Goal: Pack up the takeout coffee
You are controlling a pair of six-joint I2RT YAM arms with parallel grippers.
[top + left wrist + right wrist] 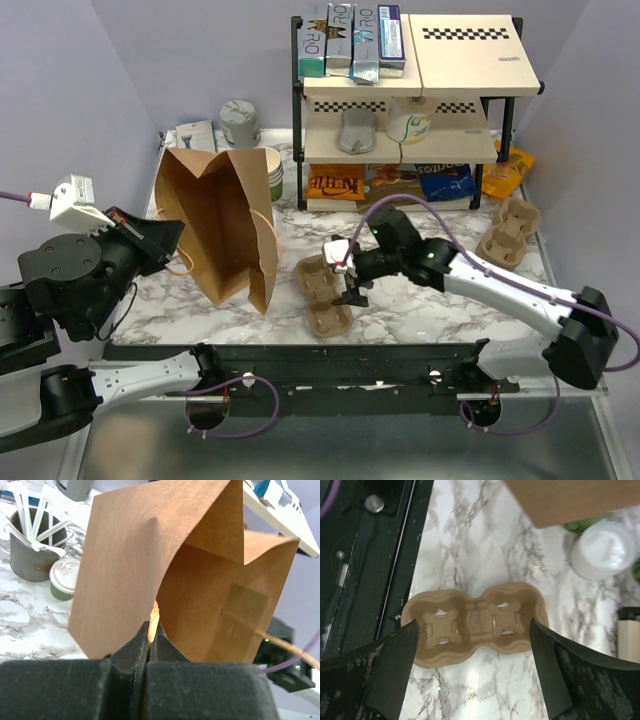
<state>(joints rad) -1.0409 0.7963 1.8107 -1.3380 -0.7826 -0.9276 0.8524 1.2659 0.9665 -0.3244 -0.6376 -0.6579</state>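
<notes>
The left claw [149, 639] is clenched on the edge of the brown paper bag [150, 555]. The right claw [473, 624] hangs spread wide above a cardboard cup carrier [440, 627] on the marble counter [470, 540], gripping nothing. The takeout coffee [64, 576] stands lidded on the counter beyond the bag, just beside a grey cup [30, 555] of white sticks.

Top view: the paper bag [225, 225] conceals the takeout coffee [274, 170]; behind its right side only a stack of green-banded cups shows. Right wrist view: the bag is cut off by the upper edge, and the blurred white lid beside it is probably the takeout coffee.
</notes>
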